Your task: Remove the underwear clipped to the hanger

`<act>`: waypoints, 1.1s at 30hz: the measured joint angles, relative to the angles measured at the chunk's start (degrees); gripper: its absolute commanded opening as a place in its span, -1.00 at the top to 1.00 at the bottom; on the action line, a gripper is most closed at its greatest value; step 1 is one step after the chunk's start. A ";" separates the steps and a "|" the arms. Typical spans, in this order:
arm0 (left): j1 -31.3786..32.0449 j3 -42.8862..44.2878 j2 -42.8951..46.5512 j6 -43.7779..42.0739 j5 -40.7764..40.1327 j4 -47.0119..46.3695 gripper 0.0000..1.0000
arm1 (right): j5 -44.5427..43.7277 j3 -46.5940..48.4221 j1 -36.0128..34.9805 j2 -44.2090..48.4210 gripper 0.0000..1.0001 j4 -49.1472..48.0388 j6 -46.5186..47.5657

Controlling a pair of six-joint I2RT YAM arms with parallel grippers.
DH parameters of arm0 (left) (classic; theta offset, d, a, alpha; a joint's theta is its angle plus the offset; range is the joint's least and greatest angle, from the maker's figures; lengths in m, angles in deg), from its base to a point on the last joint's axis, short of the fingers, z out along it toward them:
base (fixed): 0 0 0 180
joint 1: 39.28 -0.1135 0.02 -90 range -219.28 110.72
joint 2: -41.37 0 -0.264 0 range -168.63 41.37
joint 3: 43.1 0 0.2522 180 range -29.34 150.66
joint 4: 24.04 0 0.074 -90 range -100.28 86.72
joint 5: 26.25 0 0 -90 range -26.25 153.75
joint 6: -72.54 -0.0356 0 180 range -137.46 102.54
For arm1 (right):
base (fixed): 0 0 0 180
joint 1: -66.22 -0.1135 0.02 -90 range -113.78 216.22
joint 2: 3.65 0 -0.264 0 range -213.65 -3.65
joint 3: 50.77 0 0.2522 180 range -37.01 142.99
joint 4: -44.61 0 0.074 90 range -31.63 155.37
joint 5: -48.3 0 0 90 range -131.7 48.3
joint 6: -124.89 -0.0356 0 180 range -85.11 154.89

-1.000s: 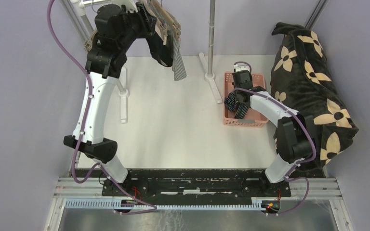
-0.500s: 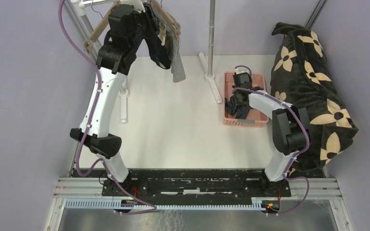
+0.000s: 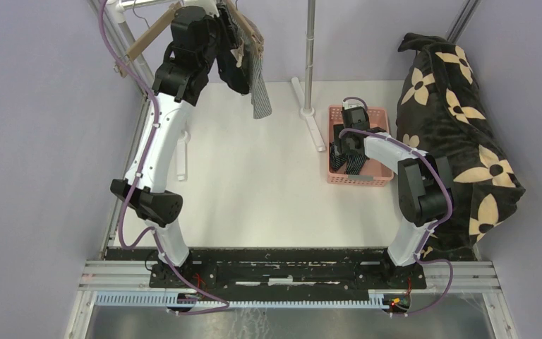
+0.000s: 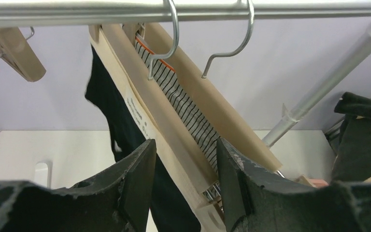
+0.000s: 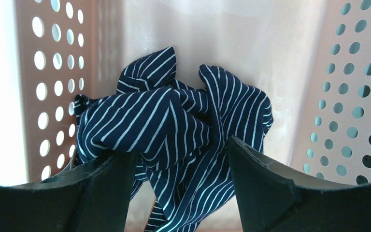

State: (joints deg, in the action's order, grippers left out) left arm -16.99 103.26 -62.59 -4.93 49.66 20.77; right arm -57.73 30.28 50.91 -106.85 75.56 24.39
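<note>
My left pincer (image 4: 183,154) is raised to the rail (image 4: 77,12) above the far left corner of the table (image 3: 254,183). Its jaws stand about half open, one on either side of the lower end of a wooden hanger (image 4: 142,116) that slopes down between them. I cannot tell whether the pads touch the wood. The grey-and-white striped underwear (image 4: 191,116) is clipped along that hanger, just behind its front bar. The black underwear (image 4: 104,106) hangs down beside it, on the left in the wrist view. Neither pair is in the pincer's hold.

My right pincer (image 5: 178,154) is down inside the pink basket (image 5: 348,96), which sits by the right edge of the table, towards the far side. The jaws are spread wide. The navy striped underwear (image 5: 174,116) lies crumpled on the basket floor between the two fingers, and nothing is gripping it.

A black blanket with tan flowers (image 3: 459,106) is heaped along the right edge of the table, just beside the basket.
</note>
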 measured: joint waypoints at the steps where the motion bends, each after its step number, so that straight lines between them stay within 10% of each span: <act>1: 0.00 0.00 -0.44 0.00 -0.39 0.02 -0.12 | 0.17 0.00 0.02 0.00 -0.53 0.00 -0.02; 13: 0.00 0.00 -2.16 -0.02 -4.26 0.11 0.05 | 1.05 0.00 0.04 0.00 -0.54 0.00 -0.26; 25: 0.00 0.00 -2.16 -0.13 -8.28 0.07 0.93 | 2.73 0.00 0.07 0.00 -0.56 -0.02 -1.27; 30: 0.04 0.00 -2.16 -0.48 -8.37 -0.13 0.94 | 3.41 0.00 0.07 0.00 -0.58 -0.04 -1.44; 31: 0.04 0.00 -2.16 -0.72 -8.37 -0.26 0.94 | 3.52 0.00 0.07 0.00 -0.95 -0.04 -1.49; 33: 0.04 0.00 -2.16 -1.25 -8.35 -0.61 0.94 | 3.58 0.00 0.07 0.00 -1.00 -0.04 -1.70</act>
State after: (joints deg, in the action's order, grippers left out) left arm -16.95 103.26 -64.75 -6.17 41.32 20.15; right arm -54.14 30.28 50.97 -106.85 75.52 22.68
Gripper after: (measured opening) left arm 0.160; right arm 0.926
